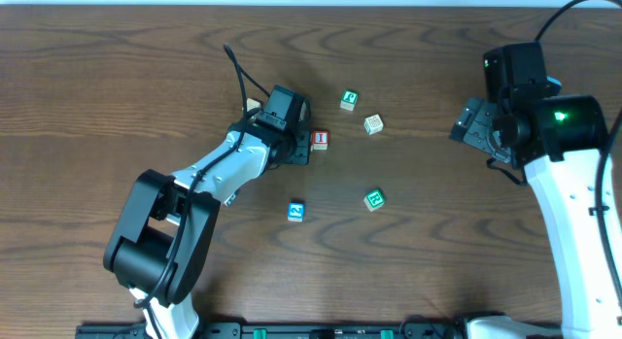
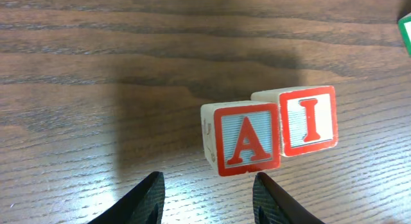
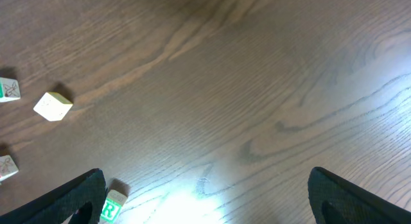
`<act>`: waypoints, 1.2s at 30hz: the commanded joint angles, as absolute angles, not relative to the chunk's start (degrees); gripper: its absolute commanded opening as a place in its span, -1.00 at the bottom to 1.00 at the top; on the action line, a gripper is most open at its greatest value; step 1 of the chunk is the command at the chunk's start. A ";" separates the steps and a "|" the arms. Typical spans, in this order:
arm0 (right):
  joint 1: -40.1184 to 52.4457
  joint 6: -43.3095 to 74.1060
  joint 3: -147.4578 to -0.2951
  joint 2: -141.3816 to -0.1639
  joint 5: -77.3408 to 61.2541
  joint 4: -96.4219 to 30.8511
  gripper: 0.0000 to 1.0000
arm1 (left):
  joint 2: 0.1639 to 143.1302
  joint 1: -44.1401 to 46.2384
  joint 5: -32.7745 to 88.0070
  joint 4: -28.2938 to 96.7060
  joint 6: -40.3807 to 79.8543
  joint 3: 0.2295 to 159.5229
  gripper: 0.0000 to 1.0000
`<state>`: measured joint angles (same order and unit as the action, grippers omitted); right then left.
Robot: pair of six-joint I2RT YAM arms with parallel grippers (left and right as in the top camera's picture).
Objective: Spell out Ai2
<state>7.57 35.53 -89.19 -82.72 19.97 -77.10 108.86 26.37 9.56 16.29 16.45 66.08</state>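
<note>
In the left wrist view the red "A" cube [image 2: 247, 139] and the red "I" cube [image 2: 308, 120] stand side by side, touching, with "A" on the left. My left gripper [image 2: 209, 187] is open and empty just short of the "A" cube. From overhead the left gripper [image 1: 297, 140] covers the "A" cube, and the "I" cube [image 1: 320, 140] shows just right of it. The blue "2" cube [image 1: 296, 211] lies apart, nearer the front. My right gripper [image 1: 476, 125] is open and empty at the far right, also in its wrist view [image 3: 205, 185].
Two green-lettered cubes [image 1: 350, 100] [image 1: 374, 199] and a pale beige cube [image 1: 373, 123] lie right of the pair. Another pale cube [image 1: 253, 106] sits behind the left gripper. A green "R" cube [image 3: 112, 208] is beside the right gripper's left finger.
</note>
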 commanded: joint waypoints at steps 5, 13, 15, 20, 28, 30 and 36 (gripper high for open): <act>7.16 35.09 -89.12 -82.56 20.78 -77.58 0.99 | 108.47 26.30 10.57 15.99 15.40 66.89 -0.09; 7.16 35.09 -89.12 -82.56 20.75 -77.58 0.99 | 108.47 26.30 10.76 17.58 15.42 66.89 -0.07; 7.16 35.09 -89.12 -82.56 20.75 -77.58 0.99 | 108.47 26.33 10.50 17.93 15.38 66.85 -0.07; 7.16 35.09 -89.12 -82.56 20.75 -77.60 0.99 | 108.49 26.33 8.60 17.43 15.20 66.85 -0.07; 7.16 35.09 -89.12 -82.56 20.78 -77.60 0.98 | 108.49 26.30 8.40 15.75 15.20 66.85 -0.07; 7.16 35.09 -89.12 -82.56 20.75 -77.58 0.99 | 108.49 26.33 8.45 16.01 15.20 66.85 -0.07; 7.16 35.09 -89.12 -82.56 20.78 -77.60 0.98 | 108.49 26.33 9.74 18.57 15.20 66.83 -0.09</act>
